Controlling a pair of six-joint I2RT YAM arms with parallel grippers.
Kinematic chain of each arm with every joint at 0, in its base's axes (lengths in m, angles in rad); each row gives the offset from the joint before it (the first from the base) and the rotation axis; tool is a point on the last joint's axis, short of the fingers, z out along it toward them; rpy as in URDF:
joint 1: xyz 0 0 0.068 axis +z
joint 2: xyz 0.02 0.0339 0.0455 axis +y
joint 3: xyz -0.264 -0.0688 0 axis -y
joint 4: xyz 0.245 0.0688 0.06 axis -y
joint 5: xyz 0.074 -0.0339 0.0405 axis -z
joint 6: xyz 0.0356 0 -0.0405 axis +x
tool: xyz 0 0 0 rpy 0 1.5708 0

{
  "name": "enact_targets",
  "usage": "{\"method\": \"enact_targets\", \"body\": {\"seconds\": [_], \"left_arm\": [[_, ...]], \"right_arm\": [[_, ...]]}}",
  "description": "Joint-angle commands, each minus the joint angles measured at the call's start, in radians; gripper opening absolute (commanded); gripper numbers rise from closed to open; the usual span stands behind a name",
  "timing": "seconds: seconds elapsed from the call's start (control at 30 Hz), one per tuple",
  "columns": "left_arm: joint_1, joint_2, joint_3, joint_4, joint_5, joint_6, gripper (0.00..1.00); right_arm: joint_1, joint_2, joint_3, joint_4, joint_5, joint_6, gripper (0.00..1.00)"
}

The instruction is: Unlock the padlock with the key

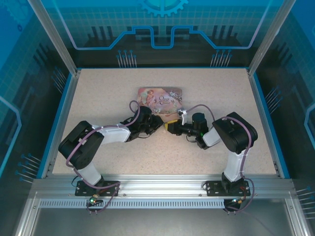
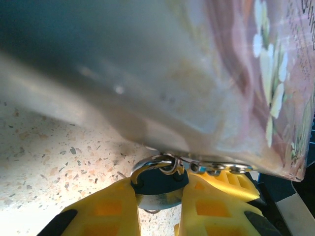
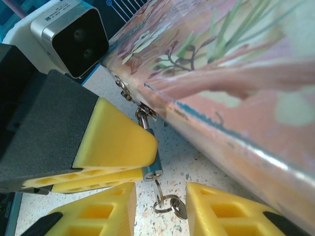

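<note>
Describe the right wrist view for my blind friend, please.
A tiny blue padlock hangs from the clasp of the pink tin, pinched by the left end effector, a key hanging below it. The right end effector stands open, one yellow finger either side of the key.

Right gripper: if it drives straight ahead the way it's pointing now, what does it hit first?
Most likely the key and its ring, which sit between the fingers of the open right gripper. Just beyond is the padlock, clamped by the left gripper. Depth is hard to judge.
</note>
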Motion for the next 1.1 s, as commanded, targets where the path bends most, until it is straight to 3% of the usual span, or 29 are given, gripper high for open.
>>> {"method": "enact_targets", "body": {"seconds": [0.0, 0.37, 0.6, 1.07], "left_arm": [[-0.014, -0.001, -0.004, 0.074, 0.084, -0.018, 0.03], [-0.02, 0.003, 0.006, 0.091, 0.086, -0.04, 0.03], [-0.021, 0.003, 0.016, 0.089, 0.083, -0.06, 0.03], [-0.028, 0.03, 0.029, 0.141, 0.101, -0.12, 0.03]], "right_arm": [[0.022, 0.023, 0.032, -0.03, -0.029, 0.001, 0.3], [0.033, 0.04, 0.028, -0.048, -0.012, -0.02, 0.3], [0.035, 0.023, -0.021, 0.009, 0.048, -0.025, 0.35], [0.041, 0.039, 0.016, -0.022, 0.014, -0.026, 0.27]]}}
